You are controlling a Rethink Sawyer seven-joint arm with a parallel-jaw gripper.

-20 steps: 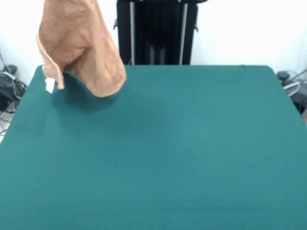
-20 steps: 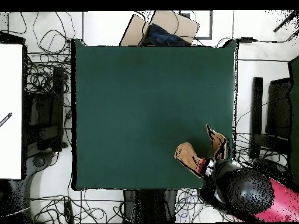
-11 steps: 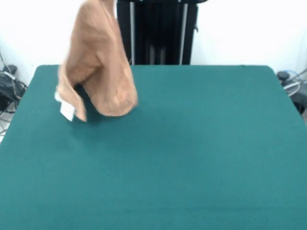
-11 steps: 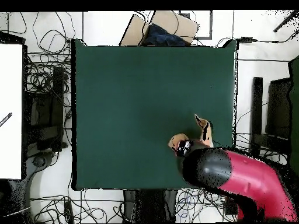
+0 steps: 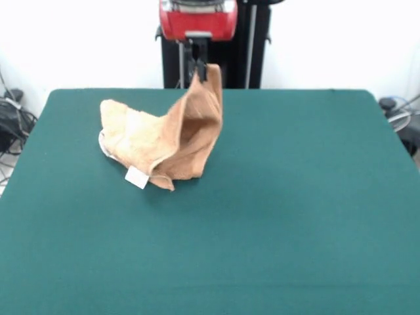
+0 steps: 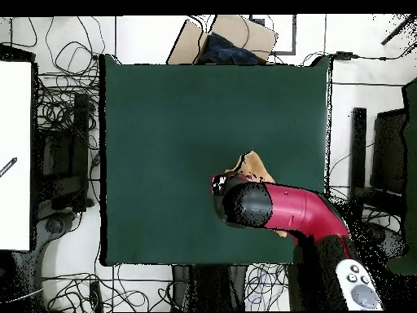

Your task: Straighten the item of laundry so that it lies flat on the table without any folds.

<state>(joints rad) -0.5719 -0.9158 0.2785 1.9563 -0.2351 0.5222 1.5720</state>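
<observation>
- The towel (image 5: 164,141) is held by one corner in the gripper (image 5: 197,69), whose fingers are closed on the cloth at its highest point.
- From this corner the cloth hangs down and spreads to the left in the front view, where its lower part is already resting on the table (image 5: 295,197).
- It can be judged that the corner is held high so that the rest can be laid down and drawn out; the towel is not flat yet, as a hollow fold is seen under the raised corner and the lower edge is curled.
- A small white tag (image 5: 136,177) is seen at the near edge of the towel, lying on the green cloth.
- In the overhead view most of the towel (image 6: 252,167) is hidden under the red arm (image 6: 285,210), so its outline cannot be told from there.
- The towel is placed rather toward the robot's side of the table, with free green surface all around it.
- Nothing else is lying on the table, so no obstacle is seen for spreading.
- Cables (image 6: 61,106) and a cardboard box (image 6: 220,37) are found on the floor beside the table, well apart from the towel.
</observation>
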